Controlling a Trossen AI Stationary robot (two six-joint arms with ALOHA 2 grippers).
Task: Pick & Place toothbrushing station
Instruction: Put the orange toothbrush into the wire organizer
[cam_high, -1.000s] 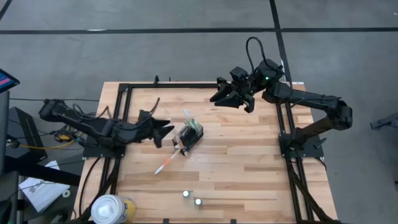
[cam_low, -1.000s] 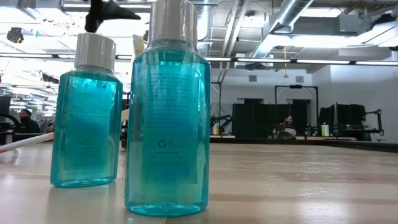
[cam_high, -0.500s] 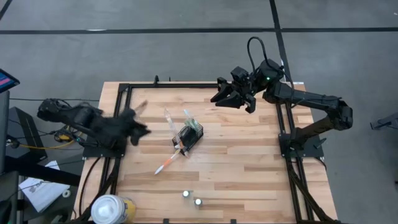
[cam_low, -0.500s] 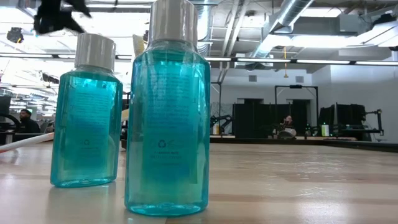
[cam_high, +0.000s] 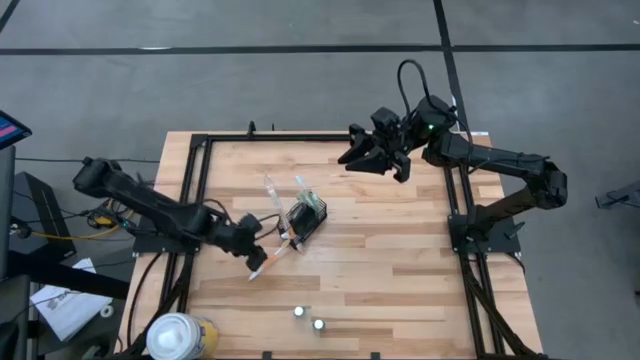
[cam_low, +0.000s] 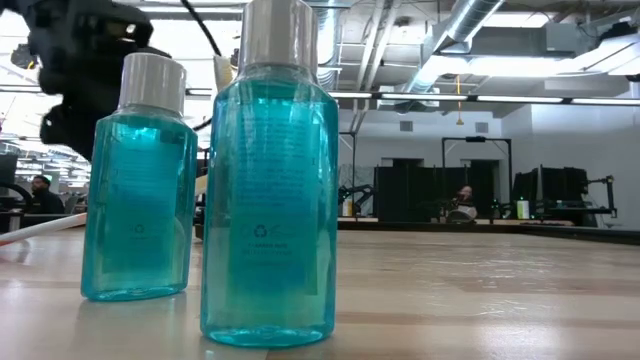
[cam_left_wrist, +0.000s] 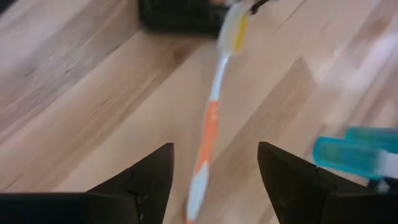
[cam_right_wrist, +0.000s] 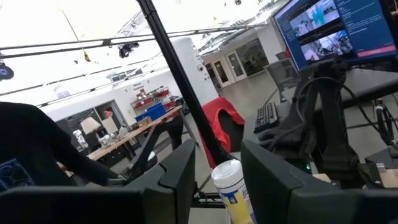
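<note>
The left hand (cam_high: 256, 258), fingers spread, hovers over one orange toothbrush (cam_left_wrist: 205, 146) beside one mesh holder (cam_high: 306, 217).

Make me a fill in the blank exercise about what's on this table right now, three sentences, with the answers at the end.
1. The left gripper, jaws open, hovers over a white and ______ toothbrush lying on the table.
2. The black mesh holder stands near the table's middle, with ______ toothbrushes sticking up out of it.
3. The two bottles at the table's front edge hold a ______ liquid.

Missing words: orange; two; blue
</note>
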